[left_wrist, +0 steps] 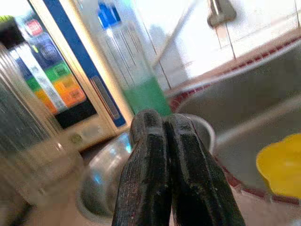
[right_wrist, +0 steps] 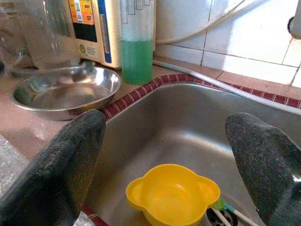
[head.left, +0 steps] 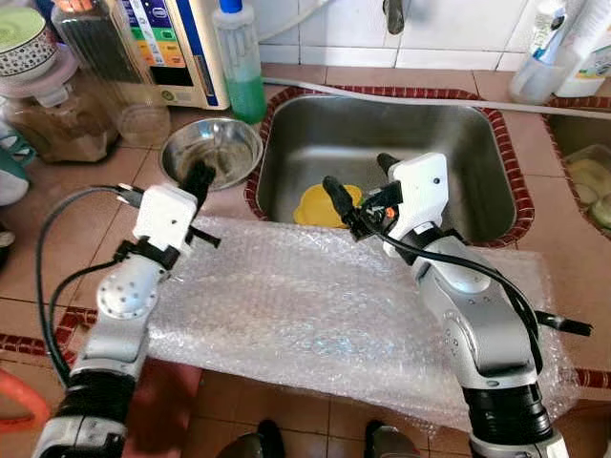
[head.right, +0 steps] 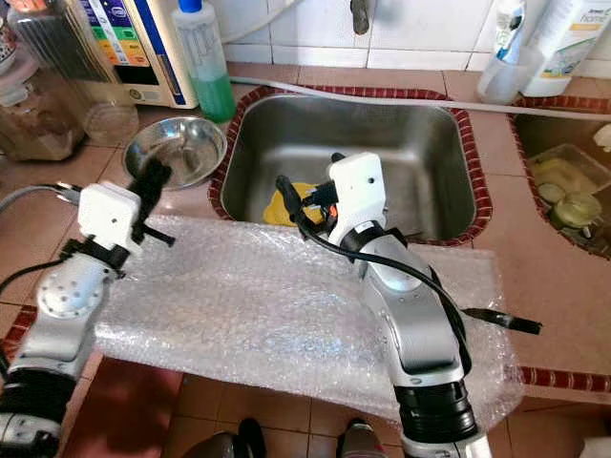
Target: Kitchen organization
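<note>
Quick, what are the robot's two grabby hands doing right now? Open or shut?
Left gripper: jaws shut, holding nothing, near the steel bowl.
Right gripper: jaws open, empty, above the yellow bowl in the sink.

wall: white tiles [head.left: 449,29], a bit glossy
surface: pinkish-tan tiled top [head.left: 67,239] with dark red patterned trim [head.left: 29,345]
light: bright, pretty even daylight-ish

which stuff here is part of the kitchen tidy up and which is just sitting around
Likely in the job:
yellow bowl in the sink
steel bowl on the counter
bubble wrap sheet
right gripper, jaws open, over the sink edge
left gripper, jaws shut, by the steel bowl

Just lying about:
green soap bottle
white appliance
glass jar
</note>
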You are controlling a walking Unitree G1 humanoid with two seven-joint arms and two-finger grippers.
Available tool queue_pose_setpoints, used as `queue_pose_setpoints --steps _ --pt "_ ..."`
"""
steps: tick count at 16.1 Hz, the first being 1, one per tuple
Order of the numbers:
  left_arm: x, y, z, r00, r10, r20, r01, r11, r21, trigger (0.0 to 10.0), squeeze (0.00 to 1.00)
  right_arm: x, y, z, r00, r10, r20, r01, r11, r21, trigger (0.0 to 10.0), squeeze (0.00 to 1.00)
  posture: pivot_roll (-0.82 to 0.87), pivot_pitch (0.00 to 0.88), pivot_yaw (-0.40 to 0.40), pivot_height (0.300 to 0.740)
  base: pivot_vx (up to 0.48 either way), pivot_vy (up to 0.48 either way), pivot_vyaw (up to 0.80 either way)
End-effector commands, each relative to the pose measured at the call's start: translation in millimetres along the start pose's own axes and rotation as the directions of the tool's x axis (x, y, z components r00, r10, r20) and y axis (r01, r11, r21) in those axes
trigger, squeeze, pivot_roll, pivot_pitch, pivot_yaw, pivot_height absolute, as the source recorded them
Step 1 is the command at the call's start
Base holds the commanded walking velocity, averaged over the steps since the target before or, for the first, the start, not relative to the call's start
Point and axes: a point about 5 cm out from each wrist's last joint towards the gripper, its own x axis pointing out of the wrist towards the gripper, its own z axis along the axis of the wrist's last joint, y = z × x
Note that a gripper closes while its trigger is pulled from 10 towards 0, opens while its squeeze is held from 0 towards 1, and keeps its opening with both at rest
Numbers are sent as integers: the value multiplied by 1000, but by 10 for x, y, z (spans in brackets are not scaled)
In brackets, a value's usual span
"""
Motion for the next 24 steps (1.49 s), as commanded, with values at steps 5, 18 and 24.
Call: queue_pose_setpoints --steps 5,18,24 --pt "68 91 338 996 -26 87 27 1000 -8 0 0 55 -20 -24 999 39 4 -38 998 -58 10000 0 -187 208 95 740 0 0 0" --pt "297 -464 750 906 -392 159 402 915 -31 0 0 -78 -77 -35 952 305 -32 -281 828 -485 10000 0 -193 217 128 740 0 0 0" --pt "328 -629 833 866 -465 183 476 879 -18 0 0 87 -209 13 959 283 -23 -237 754 -613 10000 0 -188 223 129 740 0 0 0"
